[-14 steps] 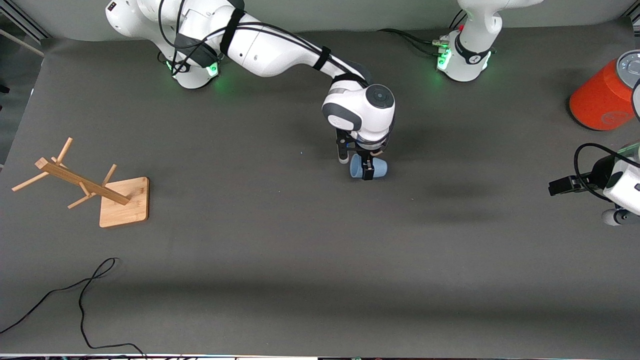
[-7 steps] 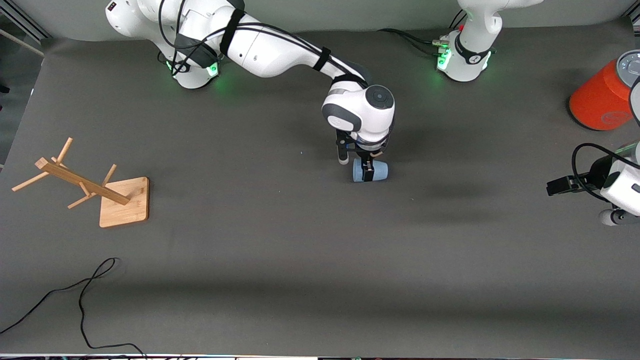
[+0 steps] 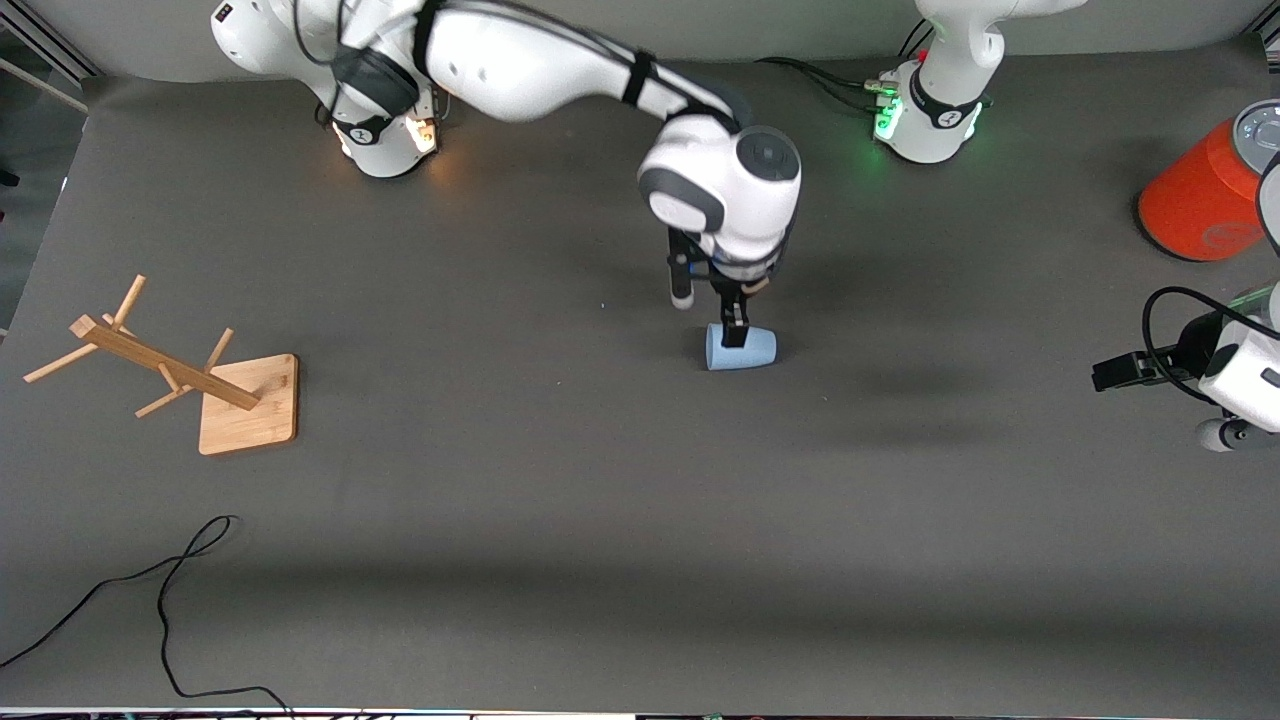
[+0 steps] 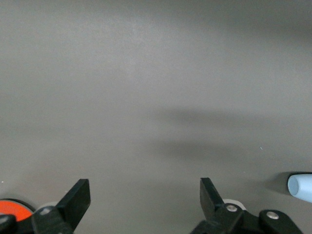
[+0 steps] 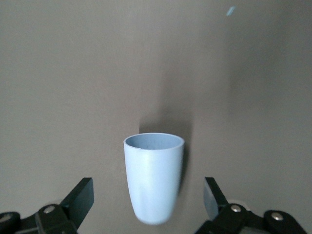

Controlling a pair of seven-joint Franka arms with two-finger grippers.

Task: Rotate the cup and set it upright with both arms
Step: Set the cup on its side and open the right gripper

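Observation:
The pale blue cup lies on its side in the middle of the table, its open rim toward the right arm's end. My right gripper hangs open just above it, clear of it. In the right wrist view the cup lies between the spread fingers, untouched. My left gripper waits open and empty high over the left arm's end of the table. The left wrist view shows the cup's base at the frame edge, well apart from the gripper.
A big orange-red cylinder with a grey top stands at the left arm's end. A wooden peg rack stands upright at the right arm's end. A black cable trails nearer the front camera.
My right gripper has lifted up off the cup. The cup has shifted slightly nearer the front camera and rests on the table. The right arm's base light went from green to orange.

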